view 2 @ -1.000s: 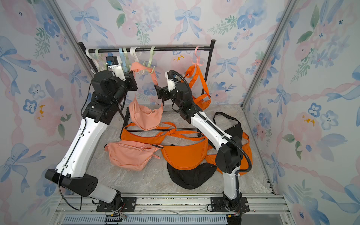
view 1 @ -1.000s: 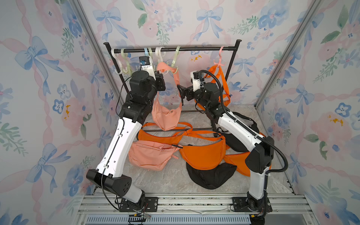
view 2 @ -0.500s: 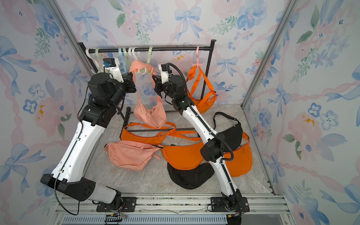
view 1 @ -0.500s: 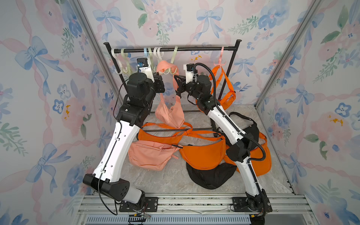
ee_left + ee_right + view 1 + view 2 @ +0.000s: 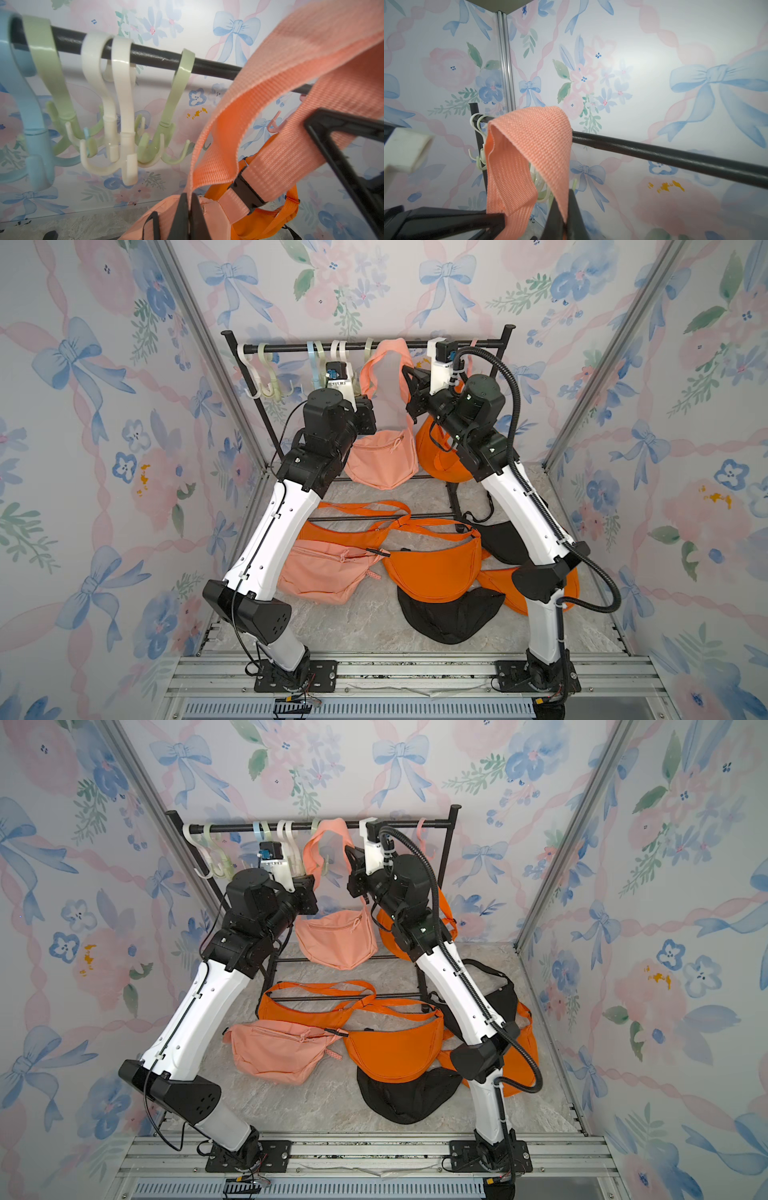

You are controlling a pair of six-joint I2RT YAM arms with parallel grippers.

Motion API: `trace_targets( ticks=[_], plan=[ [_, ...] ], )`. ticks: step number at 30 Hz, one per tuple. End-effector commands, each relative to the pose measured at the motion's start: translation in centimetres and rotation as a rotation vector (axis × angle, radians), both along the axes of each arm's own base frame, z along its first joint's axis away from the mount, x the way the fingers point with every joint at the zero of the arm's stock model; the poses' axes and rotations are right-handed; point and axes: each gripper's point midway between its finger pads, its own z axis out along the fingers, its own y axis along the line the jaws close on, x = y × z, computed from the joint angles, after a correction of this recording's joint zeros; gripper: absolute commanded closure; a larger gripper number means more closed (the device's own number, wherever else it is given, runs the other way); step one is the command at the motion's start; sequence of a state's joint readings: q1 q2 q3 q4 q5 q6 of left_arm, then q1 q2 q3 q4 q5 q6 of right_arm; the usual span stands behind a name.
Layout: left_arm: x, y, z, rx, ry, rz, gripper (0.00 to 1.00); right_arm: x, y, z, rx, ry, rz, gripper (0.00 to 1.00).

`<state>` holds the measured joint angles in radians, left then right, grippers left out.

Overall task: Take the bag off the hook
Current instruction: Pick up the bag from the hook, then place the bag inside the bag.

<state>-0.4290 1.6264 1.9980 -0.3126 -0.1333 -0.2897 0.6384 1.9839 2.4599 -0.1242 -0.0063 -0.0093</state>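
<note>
Left claw (image 5: pixel 188 209) and right claw (image 5: pixel 565 216) each pinch the strap (image 5: pixel 529 145) of the peach bag (image 5: pixel 382 460), looped above them, seemingly unhooked; next, draw it away from the rail (image 5: pixel 675 158).

The salmon-pink bag (image 5: pixel 382 464) hangs pouch-down, its strap (image 5: pixel 259 87) arching up just beside the pale green hook (image 5: pixel 168 128).

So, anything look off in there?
Floor's messy: orange bag, peach bag and black bag lie heaped, straps draped across the rack's base bar. The hanging peach bag's strap arches above the rail, pinched by left pincer and right pincer.
</note>
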Motion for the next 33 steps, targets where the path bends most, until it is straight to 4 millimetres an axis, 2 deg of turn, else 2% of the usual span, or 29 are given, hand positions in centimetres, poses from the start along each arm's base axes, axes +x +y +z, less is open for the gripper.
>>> trace_targets(
  ticks=[1,3,7,11,13,17,19,21,26,29,33],
  plan=[
    [-3.1,0.6,2.5,-0.024,-0.056,-0.001,1.00,-5.2,-1.8,1.9,-0.053,-0.073,-0.059,1.00],
    [-4.4,1.0,2.0,-0.023,-0.048,0.007,1.00,-9.0,-3.2,2.2,-0.053,-0.106,-0.080,1.00],
    [-7.3,1.5,1.0,-0.021,-0.036,0.042,1.00,-14.2,-6.8,1.5,-0.027,-0.082,-0.131,1.00],
    [-10.1,-0.3,1.0,-0.028,-0.043,-0.030,1.00,-18.0,-9.5,-0.8,-0.018,-0.012,-0.132,1.00],
    [-10.8,-0.9,-0.7,-0.044,-0.003,-0.057,1.00,-19.4,-10.7,-2.1,-0.029,0.014,-0.153,1.00],
    [-11.3,-2.0,-6.6,-0.078,0.127,-0.089,1.00,-20.4,-14.2,-4.1,-0.009,0.070,-0.236,1.00],
    [-11.1,-2.8,-9.4,-0.081,0.185,-0.103,1.00,-20.0,-15.4,-5.3,-0.016,0.086,-0.291,1.00],
    [-10.8,-3.3,-11.4,-0.068,0.223,-0.102,1.00,-18.7,-16.2,-7.1,-0.020,0.125,-0.336,1.00],
    [-8.5,-4.6,-14.8,-0.019,0.262,-0.080,1.00,-12.3,-18.2,-13.8,-0.007,0.297,-0.404,1.00],
    [-6.4,-5.7,-16.6,0.010,0.297,-0.073,1.00,-8.8,-20.0,-16.2,0.053,0.360,-0.438,1.00],
    [-4.3,-6.7,-19.6,0.008,0.354,-0.075,1.00,-5.3,-20.9,-19.5,0.067,0.451,-0.459,1.00]
  ],
)
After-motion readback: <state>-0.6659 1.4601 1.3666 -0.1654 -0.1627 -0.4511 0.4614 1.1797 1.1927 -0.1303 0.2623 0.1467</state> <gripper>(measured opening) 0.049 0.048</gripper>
